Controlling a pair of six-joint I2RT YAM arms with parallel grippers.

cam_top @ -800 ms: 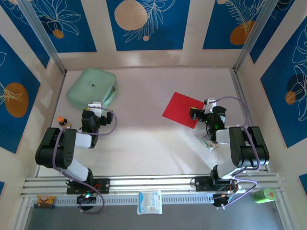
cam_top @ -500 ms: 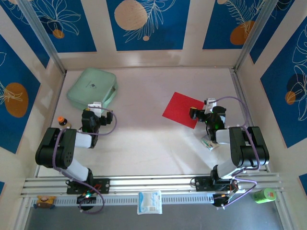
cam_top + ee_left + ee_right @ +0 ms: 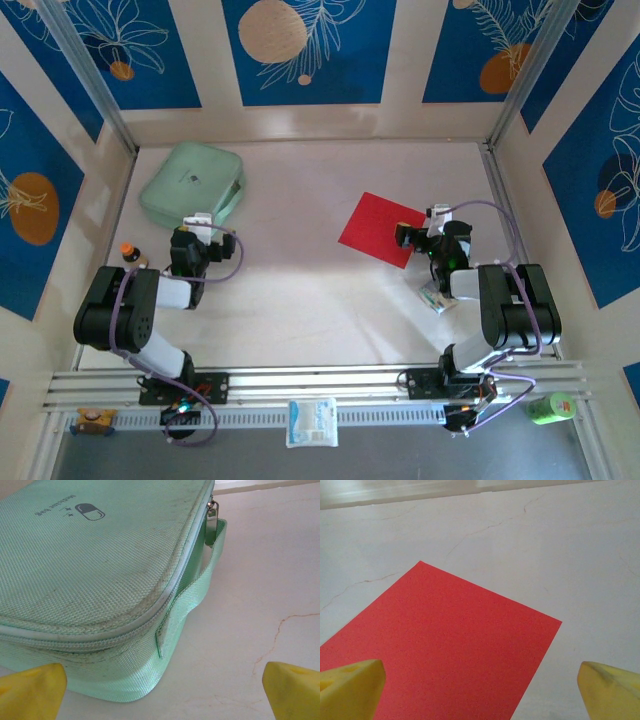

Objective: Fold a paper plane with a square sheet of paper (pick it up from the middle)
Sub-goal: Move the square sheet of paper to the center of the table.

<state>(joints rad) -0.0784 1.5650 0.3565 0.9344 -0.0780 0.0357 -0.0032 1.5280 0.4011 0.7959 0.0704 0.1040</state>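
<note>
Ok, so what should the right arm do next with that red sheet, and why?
Probably ease the right gripper left and down over the middle of the square sheet of paper. Its jaws stand open, the sheet lies flat and unfolded on the table, and the gripper sits over its right edge.

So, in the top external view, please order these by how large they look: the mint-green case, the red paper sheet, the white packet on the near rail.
1. mint-green case, largest.
2. square sheet of paper, somewhat smaller; it is partly covered by the right end effector.
3. white packet, clearly smallest.
</note>
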